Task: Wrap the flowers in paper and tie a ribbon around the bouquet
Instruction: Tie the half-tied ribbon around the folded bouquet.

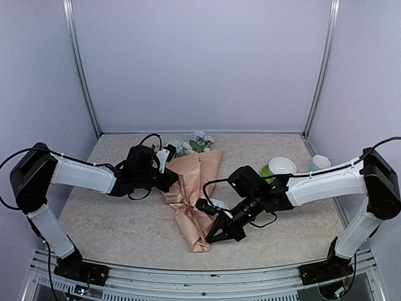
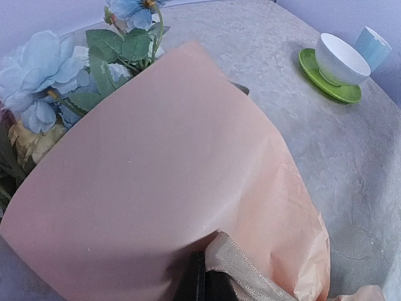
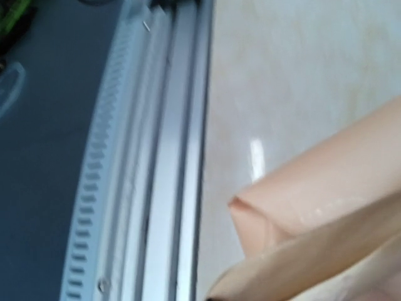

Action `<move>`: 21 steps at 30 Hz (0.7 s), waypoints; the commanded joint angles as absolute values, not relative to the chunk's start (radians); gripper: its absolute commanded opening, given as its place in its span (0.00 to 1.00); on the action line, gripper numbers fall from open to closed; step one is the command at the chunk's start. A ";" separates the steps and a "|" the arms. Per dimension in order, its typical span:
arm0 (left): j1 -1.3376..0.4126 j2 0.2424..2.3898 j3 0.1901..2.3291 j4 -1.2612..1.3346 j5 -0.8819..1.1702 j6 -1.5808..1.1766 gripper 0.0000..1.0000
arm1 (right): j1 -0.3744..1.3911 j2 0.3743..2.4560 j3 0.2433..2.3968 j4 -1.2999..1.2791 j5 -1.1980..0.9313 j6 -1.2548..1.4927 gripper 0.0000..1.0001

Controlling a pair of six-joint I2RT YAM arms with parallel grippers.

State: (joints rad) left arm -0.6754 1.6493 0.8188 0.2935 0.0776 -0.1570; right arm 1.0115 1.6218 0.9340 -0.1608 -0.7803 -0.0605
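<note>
The bouquet (image 1: 195, 194) lies on the table with its narrow tail toward me, a peach paper (image 2: 156, 188) cone with pale blue and white flowers (image 1: 194, 145) above its rim. The flowers (image 2: 44, 75) fill the upper left of the left wrist view. My left gripper (image 1: 170, 183) presses on the cone's left side, shut on the beige ribbon (image 2: 250, 269), which drapes over its dark finger (image 2: 199, 283). My right gripper (image 1: 212, 237) is shut beside the tail. In the right wrist view the beige ribbon runs from its jaws, in front of the folded paper tail (image 3: 301, 207).
At the right stand a white cup (image 1: 282, 165) on a green saucer (image 1: 267, 171) and a pale blue cup (image 1: 319, 162); the left wrist view shows them too, white cup (image 2: 339, 59) and saucer (image 2: 329, 89). The table's metal front rail (image 3: 169, 157) runs just below the bouquet's tail.
</note>
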 commanded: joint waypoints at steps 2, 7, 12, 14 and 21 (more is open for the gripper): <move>-0.651 1.738 0.885 0.355 0.083 -0.121 0.00 | 1.033 1.664 0.849 -0.128 -0.793 -0.008 0.00; -0.631 1.765 0.888 0.352 0.041 -0.117 0.00 | 1.050 1.717 0.795 -0.078 -0.808 0.026 0.00; -0.602 1.776 0.884 0.342 0.031 -0.110 0.00 | 1.058 1.744 0.751 -0.078 -0.819 0.030 0.00; -0.591 1.778 0.880 0.340 0.039 -0.111 0.00 | 1.059 1.736 0.735 -0.079 -0.823 0.033 0.00; -0.586 1.765 0.870 0.339 0.053 -0.104 0.00 | 1.057 1.718 0.757 -0.109 -0.806 0.020 0.00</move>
